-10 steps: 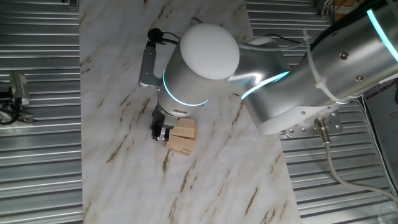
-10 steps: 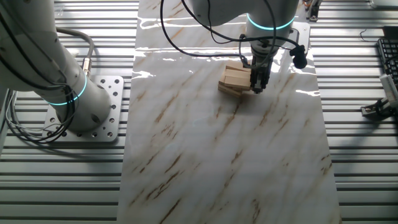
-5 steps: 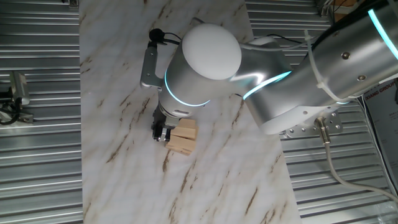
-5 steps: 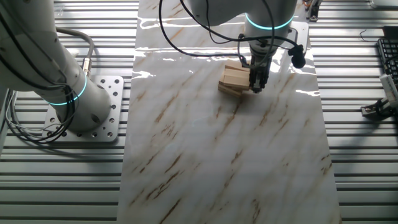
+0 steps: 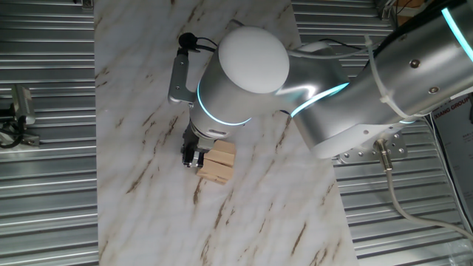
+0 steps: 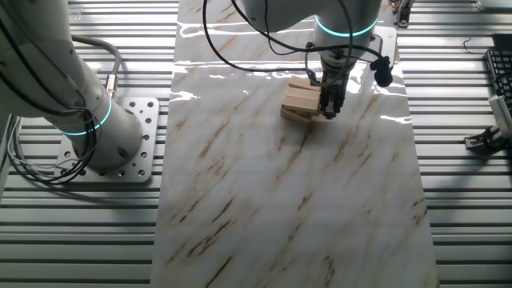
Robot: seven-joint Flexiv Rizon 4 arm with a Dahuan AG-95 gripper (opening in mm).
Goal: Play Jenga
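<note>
The Jenga stack (image 5: 216,164) is a small pile of pale-tan wooden blocks in crosswise layers on the marble sheet; it also shows in the other fixed view (image 6: 302,102). My gripper (image 5: 192,157) points down at the stack's end, with its dark fingers close together and against the blocks. In the other fixed view the gripper (image 6: 328,108) stands beside the stack, low near the sheet. The arm's wrist hides part of the stack from above. I cannot tell whether a block is between the fingers.
The marble sheet (image 6: 288,200) lies on a ribbed metal table. The arm's base (image 6: 96,136) stands at the left on a bolted plate. A cable and a small black camera (image 6: 382,72) hang by the wrist. A black clamp (image 5: 18,111) sits off the sheet.
The wrist has crept slightly along the stack's end; the top blocks look nudged a little. Otherwise nothing has moved.
</note>
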